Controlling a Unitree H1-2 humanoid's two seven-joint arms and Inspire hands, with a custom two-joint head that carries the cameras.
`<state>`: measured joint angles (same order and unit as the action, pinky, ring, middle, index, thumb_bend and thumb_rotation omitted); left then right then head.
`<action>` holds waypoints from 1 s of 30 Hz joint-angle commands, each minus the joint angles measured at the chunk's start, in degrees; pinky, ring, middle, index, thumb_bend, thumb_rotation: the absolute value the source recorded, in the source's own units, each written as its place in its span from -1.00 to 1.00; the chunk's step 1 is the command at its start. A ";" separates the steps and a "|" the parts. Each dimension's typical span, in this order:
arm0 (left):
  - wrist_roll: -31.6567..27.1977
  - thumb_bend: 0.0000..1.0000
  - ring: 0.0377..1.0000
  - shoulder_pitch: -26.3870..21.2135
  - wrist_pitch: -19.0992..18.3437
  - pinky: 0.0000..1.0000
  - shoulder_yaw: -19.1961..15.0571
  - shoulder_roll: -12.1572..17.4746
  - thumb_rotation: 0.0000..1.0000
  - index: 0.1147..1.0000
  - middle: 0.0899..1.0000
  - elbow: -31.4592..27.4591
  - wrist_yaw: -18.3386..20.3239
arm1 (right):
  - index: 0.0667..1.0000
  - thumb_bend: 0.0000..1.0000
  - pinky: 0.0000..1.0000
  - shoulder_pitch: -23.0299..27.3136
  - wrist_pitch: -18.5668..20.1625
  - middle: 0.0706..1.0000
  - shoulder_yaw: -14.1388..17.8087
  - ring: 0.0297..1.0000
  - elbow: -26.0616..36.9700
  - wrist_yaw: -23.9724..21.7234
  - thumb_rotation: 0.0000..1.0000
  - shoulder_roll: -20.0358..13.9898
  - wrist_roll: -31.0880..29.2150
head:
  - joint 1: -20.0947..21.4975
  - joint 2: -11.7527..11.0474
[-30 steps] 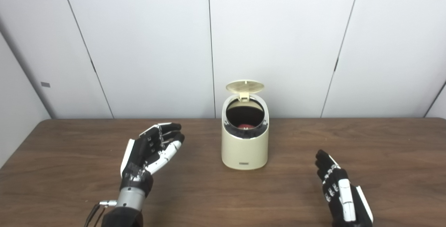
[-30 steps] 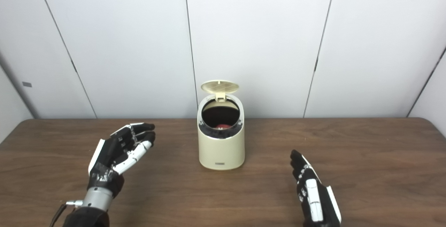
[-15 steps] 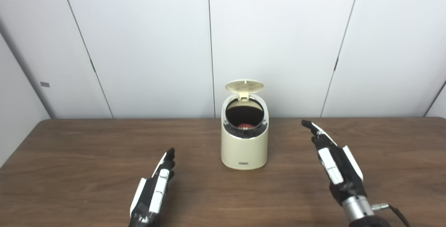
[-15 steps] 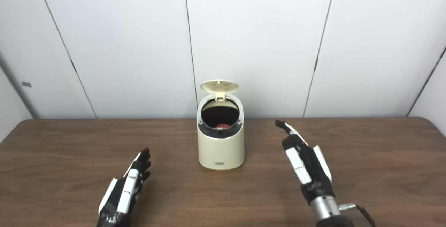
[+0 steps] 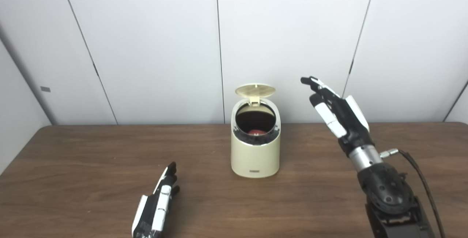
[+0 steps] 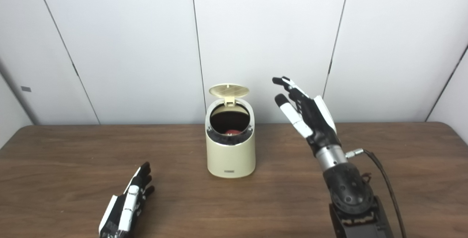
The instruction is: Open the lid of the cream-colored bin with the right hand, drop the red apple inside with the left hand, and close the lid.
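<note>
Left eye view: the right hand [image 5: 338,112], fingers spread and empty, has risen beside the cream-colored bin [image 5: 255,154], whose raised lid [image 5: 255,90] sits left of its fingertips; closing likely comes next.

Right eye view: the red apple [image 6: 232,132] lies inside; the left hand [image 6: 126,203], fingers straight and together, has dropped but is still above the brown table [image 6: 402,165] before white wall panels [image 6: 109,48].

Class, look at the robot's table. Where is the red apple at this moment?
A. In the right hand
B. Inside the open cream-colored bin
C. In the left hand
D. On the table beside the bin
B: a patch of the red apple shows through the mouth of the cream-colored bin, whose lid stands raised, and both hands hold nothing.
</note>
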<state>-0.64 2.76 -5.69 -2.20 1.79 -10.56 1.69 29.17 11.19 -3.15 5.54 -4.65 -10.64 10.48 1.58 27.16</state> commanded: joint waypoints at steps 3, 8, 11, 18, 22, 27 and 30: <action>0.11 0.10 1.00 -0.54 0.61 1.00 -0.24 0.05 1.00 1.00 1.00 -0.46 -0.57 | 0.62 0.20 0.72 5.64 0.80 0.91 -1.25 0.92 -0.23 0.37 0.88 -0.28 3.22 | -0.02 0.01; 0.25 0.10 1.00 -0.06 0.10 1.00 -0.28 0.13 1.00 1.00 1.00 -0.74 -0.61 | 0.65 0.23 0.75 9.74 3.44 0.86 -4.20 0.89 -1.57 0.40 0.98 -1.00 9.99 | -0.18 0.02; 0.22 0.11 1.00 0.11 0.71 1.00 -0.43 0.11 1.00 1.00 1.00 -0.26 -0.69 | 0.65 0.23 0.90 11.95 3.92 0.87 -5.17 0.93 -2.98 -0.59 1.00 -1.31 11.10 | -0.10 -0.01; -1.17 0.10 1.00 0.07 -0.99 1.00 -0.19 -0.34 1.00 1.00 1.00 -1.08 -0.02 | 0.58 0.19 0.83 15.52 1.98 0.92 -8.09 0.96 -6.22 -2.87 0.96 -2.75 13.56 | -0.61 0.12; -3.39 0.11 1.00 -0.05 -0.91 1.00 -0.60 -0.12 1.00 1.00 1.00 -1.23 0.65 | 0.48 0.18 0.86 15.88 1.32 0.92 -9.63 0.96 -6.83 -3.12 0.97 -3.38 15.50 | -0.61 0.12; -3.61 0.16 1.00 -0.33 -1.67 1.00 -0.83 0.07 1.00 1.00 1.00 -1.37 0.32 | 0.49 0.23 0.99 15.67 2.07 0.95 -10.57 1.00 -7.27 -4.10 1.00 -3.81 17.07 | -0.47 -0.04; -4.15 0.20 1.00 -0.29 -2.01 1.00 -0.91 -0.22 1.00 1.00 1.00 -1.79 0.29 | 0.49 0.21 1.00 15.44 1.75 0.97 -11.11 1.00 -7.53 -4.65 1.00 -4.19 18.18 | -0.47 -0.04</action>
<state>-4.43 2.86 -6.86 -3.00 1.49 -10.91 2.16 41.77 14.98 -14.38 -2.62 -9.51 -13.60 27.89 1.05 27.07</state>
